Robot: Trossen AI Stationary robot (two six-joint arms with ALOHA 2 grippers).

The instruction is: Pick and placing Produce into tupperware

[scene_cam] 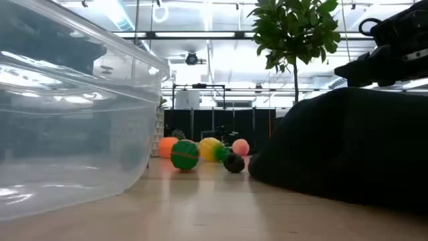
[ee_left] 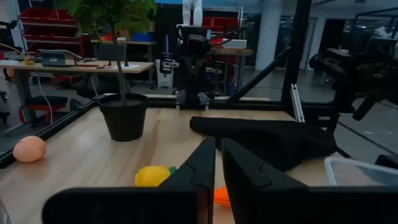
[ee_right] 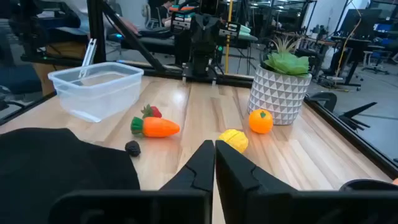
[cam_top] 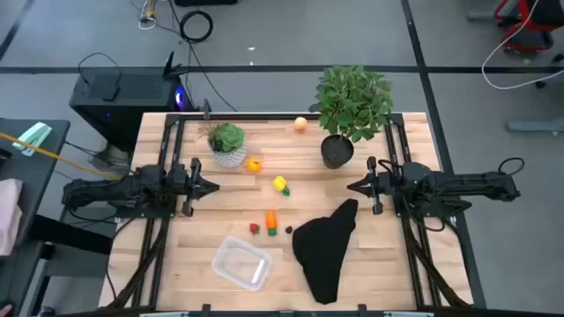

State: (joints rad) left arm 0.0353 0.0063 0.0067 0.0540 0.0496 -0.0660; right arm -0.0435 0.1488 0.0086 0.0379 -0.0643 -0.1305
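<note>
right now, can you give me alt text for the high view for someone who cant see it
Overhead view of a wooden table with the left gripper and right gripper shut at opposite sides, holding nothing. Between them lie small toy produce, an empty clear tupperware at the near edge, a black cloth and two potted plants.

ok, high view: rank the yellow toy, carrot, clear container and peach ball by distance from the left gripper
From the shut left gripper:
1. Yellow toy, mid-table, level with the gripper.
2. Carrot, just past it, toward the front edge.
3. Clear container, at the front edge; close to the carrot's distance, so hard to call.
4. Peach ball, at the back edge.
</note>
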